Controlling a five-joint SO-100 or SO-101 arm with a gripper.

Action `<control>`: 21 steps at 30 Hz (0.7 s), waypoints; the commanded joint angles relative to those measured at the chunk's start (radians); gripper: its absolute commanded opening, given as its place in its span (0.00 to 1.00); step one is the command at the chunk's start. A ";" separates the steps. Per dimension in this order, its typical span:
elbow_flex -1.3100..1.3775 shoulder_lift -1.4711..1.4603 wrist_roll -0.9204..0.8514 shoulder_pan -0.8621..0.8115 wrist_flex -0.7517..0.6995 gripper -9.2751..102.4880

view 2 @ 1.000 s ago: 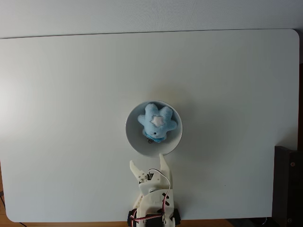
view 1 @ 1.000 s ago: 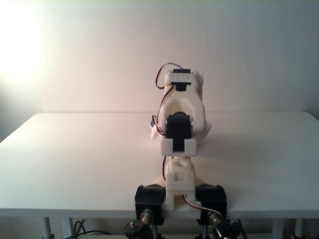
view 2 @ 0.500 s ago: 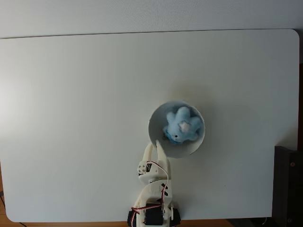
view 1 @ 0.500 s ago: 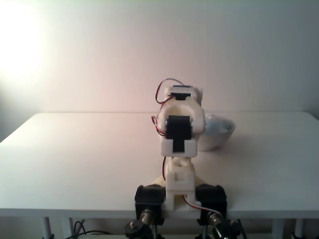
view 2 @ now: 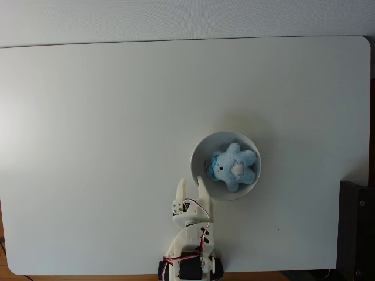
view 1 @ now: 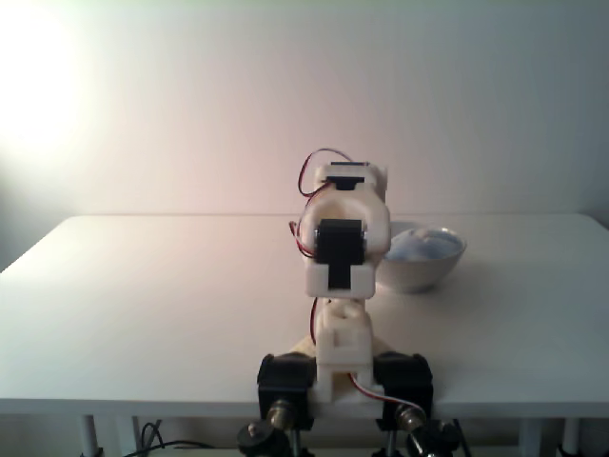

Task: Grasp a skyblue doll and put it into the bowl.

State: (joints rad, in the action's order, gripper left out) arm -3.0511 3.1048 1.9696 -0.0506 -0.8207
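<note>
Sitting inside the bowl, skyblue doll; gripper just outside its lower-left rim, jaws slightly apart, empty, open table all around

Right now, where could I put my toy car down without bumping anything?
The table is bare left of the bowl and along the far edge. It is crowded near the front edge, where the gripper sits beside the bowl holding the skyblue doll.

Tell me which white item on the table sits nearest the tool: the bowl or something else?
The bowl, the round glossy one holding the skyblue doll. Its lower-left rim lies just beside the tool in the fixed view from above.
</note>
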 commanded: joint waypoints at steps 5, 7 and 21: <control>0.242 0.305 -0.130 0.003 0.000 0.23; 0.275 0.304 -0.206 0.003 -0.003 0.23; 0.397 0.295 -0.430 0.015 -0.523 0.23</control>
State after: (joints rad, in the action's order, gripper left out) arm -2.7029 3.1170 1.5463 -0.0399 -1.1950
